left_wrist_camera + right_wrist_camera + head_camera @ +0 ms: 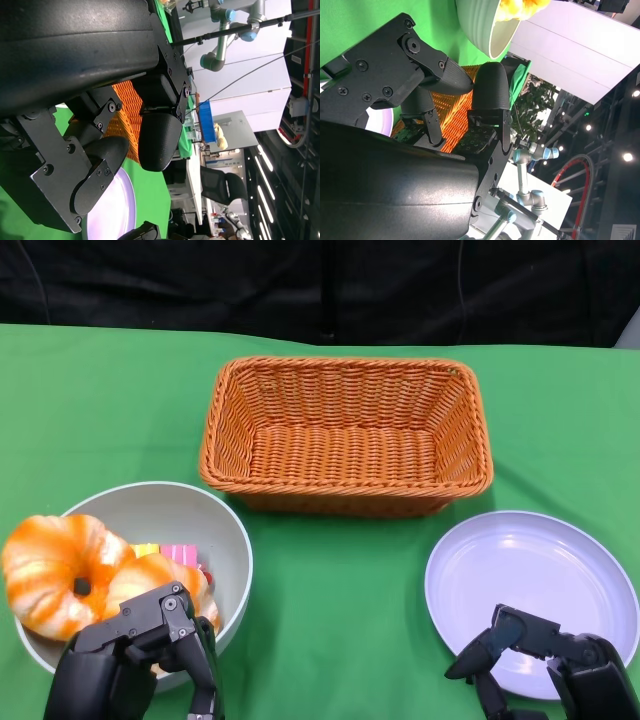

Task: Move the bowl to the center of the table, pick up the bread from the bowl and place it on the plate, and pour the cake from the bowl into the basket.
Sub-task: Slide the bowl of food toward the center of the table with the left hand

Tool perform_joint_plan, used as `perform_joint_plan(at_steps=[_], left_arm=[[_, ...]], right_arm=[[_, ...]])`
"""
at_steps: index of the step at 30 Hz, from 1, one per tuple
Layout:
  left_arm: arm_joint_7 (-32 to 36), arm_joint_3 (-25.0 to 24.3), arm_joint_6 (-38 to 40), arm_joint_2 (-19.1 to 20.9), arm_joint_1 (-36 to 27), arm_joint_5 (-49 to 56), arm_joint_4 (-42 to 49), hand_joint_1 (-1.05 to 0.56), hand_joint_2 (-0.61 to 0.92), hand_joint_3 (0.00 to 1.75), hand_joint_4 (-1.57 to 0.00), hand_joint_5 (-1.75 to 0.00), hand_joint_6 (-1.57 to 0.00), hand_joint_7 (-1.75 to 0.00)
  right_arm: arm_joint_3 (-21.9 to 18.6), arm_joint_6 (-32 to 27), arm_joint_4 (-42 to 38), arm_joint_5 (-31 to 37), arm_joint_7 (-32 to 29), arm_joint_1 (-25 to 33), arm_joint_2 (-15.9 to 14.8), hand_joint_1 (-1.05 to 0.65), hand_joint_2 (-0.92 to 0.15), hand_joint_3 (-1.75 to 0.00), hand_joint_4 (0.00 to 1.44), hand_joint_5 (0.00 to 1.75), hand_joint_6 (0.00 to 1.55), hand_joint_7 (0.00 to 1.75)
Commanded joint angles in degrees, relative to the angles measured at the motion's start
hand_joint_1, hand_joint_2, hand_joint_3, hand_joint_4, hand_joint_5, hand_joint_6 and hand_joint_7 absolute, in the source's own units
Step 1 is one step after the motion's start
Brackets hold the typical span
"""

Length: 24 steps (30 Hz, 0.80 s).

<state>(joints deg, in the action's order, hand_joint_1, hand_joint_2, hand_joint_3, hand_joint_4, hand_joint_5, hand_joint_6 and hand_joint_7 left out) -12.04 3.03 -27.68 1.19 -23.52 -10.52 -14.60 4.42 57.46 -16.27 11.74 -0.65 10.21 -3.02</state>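
Bowl: pale bowl (228,540) sits at the near left of the green desk (340,620), well off centre; the first step, moving it to the middle, looks not yet done.
Contents: orange-and-white bread (55,570) lies against the left rim; a small pink and yellow cake (175,555) shows behind it.
Left robot hand (140,660): at the bowl's near rim, fingers over the edge; whether it is clamped on the rim I cannot tell.
Right robot hand (540,665): at the near edge of the white plate (530,570), fingers closed, holding nothing.
Basket (345,435): wicker, at the far centre.
Doing it well: get a firm hold on the rim, keep the bowl level so the bread does not roll out, and set it in the open green between plate and basket.
Head view only: the whole layout and the bowl's contents.
Right wrist view only: the bowl's ribbed outer wall (475,25) from the side.
Left wrist view only: plate and basket beyond the fingers (160,137), nothing seen between them.
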Motion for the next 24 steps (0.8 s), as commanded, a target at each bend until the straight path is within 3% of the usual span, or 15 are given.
perform_joint_plan(at_steps=[1,12,17,21,24], left_arm=[[-0.38,-0.35,0.18,0.72,-0.23,-0.17,-0.30,0.04,0.19,1.73,-1.03,-1.75,-0.88,-1.67],[-0.33,-0.24,0.96,0.74,-0.48,-1.07,-1.09,0.05,0.20,1.71,-1.03,-1.75,-0.88,-1.68],[-0.32,-0.19,3.07,0.13,-0.84,-4.13,-2.58,0.03,0.24,1.68,-0.92,-1.71,-0.84,-1.60],[-0.71,-0.56,2.22,-0.10,-0.18,-5.06,-2.48,-0.03,0.29,1.58,-0.81,-1.63,-0.76,-1.51],[-0.24,-1.01,3.11,-0.31,-0.13,-5.53,-3.46,-0.11,0.35,1.38,-0.77,-1.54,-0.73,-1.40]], right_arm=[[-0.52,0.48,0.10,0.18,-0.61,-0.04,-0.58,-0.39,-0.42,-1.25,0.73,1.52,0.83,1.16],[-0.50,0.00,0.59,0.37,-0.66,0.18,-0.45,-0.38,-0.43,-1.23,0.72,1.52,0.83,1.16],[-0.36,-0.21,0.82,-0.04,-0.50,0.38,-0.40,-0.37,-0.42,-1.24,0.72,1.52,0.82,1.16],[-0.40,-0.26,0.77,-0.15,-0.41,0.31,-0.55,-0.39,-0.42,-1.24,0.72,1.52,0.83,1.16],[-0.52,-0.07,0.59,-0.06,-0.50,0.35,-0.62,-0.39,-0.42,-1.24,0.72,1.52,0.83,1.16]])
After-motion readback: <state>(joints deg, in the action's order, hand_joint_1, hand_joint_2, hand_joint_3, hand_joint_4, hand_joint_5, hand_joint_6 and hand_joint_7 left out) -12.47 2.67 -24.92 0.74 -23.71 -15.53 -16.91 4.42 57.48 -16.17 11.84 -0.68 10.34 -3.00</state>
